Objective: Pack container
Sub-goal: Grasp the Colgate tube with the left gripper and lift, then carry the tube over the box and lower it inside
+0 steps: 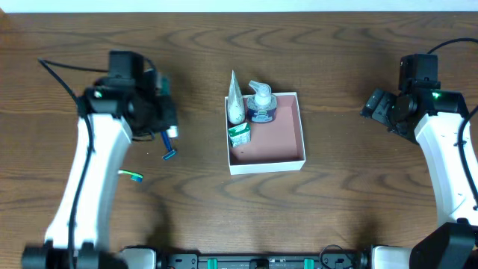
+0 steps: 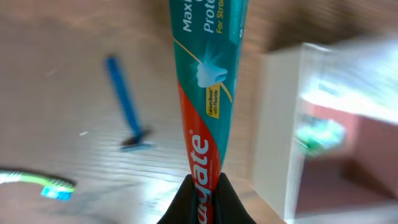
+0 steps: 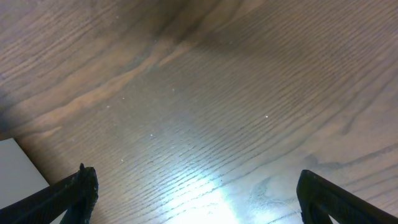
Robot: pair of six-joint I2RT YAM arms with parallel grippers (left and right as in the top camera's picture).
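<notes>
While the wooden table [image 1: 351, 194] spreads beneath everything, we see the container [image 1: 267, 165] sitting on it about midway between the two grippers, the right half of its pink floor bare. Left of the container, the left gripper [image 2: 204, 186] has its fingers pinched tight on the end of a red-and-teal toothpaste pack [image 2: 205, 93]. Well to the right of the container, the right gripper [image 3: 196, 177] is spread wide with nothing between its fingers. Inside the container, a pump bottle [image 1: 261, 104] stands at the far wall, a white tube [image 1: 234, 101] leans in the far-left corner, and a small green-and-white carton [image 1: 239, 134] sits against the left wall. Left of the container lie a blue razor [image 1: 167, 152] and, farther out, a green toothbrush [image 1: 132, 175].
</notes>
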